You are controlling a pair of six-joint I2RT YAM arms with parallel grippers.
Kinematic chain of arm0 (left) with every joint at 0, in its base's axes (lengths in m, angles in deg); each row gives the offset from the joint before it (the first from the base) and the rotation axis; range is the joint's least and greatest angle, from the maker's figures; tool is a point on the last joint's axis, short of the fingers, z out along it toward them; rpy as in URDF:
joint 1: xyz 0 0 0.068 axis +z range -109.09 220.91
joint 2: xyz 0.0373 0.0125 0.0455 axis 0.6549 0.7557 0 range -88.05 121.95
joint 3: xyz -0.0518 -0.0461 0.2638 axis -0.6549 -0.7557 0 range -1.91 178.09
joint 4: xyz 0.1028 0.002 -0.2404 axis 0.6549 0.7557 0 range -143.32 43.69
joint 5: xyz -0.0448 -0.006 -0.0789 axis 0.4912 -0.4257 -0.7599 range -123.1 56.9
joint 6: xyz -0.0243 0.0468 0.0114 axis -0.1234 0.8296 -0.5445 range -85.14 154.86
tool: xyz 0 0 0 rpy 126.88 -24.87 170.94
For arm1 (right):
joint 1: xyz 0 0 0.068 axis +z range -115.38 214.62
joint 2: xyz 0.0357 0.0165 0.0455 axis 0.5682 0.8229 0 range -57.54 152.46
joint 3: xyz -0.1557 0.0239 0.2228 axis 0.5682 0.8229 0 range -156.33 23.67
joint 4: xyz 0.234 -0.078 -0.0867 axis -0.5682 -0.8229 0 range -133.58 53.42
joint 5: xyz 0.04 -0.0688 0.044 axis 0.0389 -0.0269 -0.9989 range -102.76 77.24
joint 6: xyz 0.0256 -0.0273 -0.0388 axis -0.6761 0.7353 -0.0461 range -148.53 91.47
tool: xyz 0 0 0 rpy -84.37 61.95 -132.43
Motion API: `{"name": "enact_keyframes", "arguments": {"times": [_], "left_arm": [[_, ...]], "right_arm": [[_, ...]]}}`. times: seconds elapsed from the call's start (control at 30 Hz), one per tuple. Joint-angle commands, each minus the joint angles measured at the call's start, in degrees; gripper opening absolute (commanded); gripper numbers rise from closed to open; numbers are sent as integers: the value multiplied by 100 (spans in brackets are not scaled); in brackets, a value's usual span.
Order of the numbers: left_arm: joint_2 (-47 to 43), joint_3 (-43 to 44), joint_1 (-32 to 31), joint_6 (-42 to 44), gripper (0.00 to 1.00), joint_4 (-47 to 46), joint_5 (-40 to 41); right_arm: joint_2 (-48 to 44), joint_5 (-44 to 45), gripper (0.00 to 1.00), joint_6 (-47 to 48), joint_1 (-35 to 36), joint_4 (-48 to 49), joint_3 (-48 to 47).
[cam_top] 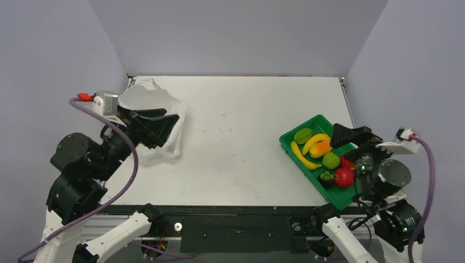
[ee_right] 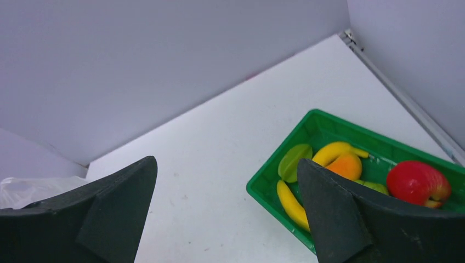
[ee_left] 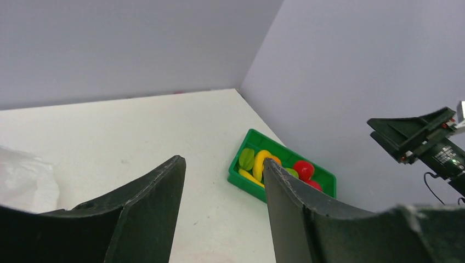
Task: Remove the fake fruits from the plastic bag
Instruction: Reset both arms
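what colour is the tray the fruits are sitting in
Bright green tray, seen best in the right wrist view.

Crumpled plastic bag point(cam_top: 143, 97) (far left), fake fruits point(cam_top: 330, 160) piled in green tray point(cam_top: 322, 123)

I count one white plastic bag point(cam_top: 147, 97) on my screen. I count one green tray point(cam_top: 317, 117). In the tray I count eight fake fruits in all. Two are yellow: one long banana point(cam_top: 303, 156) and one short banana point(cam_top: 315, 141). One is a green starfruit point(cam_top: 302, 135). One is an orange-yellow mango point(cam_top: 321, 149). One is a bumpy green lime point(cam_top: 330, 160). Two are red: one round red fruit point(cam_top: 344, 177) and one red piece point(cam_top: 346, 163) partly hidden just behind it. One is a small dark piece point(cam_top: 327, 176). I count two arms and two grippers: the left gripper point(ee_left: 222, 164) and the right gripper point(ee_right: 225, 164).
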Motion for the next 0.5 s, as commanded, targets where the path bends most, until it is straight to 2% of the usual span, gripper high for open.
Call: {"name": "enact_keyframes", "arguments": {"times": [0.0,0.2,0.47], "left_arm": [[-370,198,-8,211,52,-346,674],[-740,190,-9,320,53,-446,1086],[-753,169,-4,291,54,-349,1157]], "right_arm": [[-310,194,94,583,27,127,-499],[-702,186,94,658,20,537,-611],[-1140,293,94,712,0,1095,-123]]}}
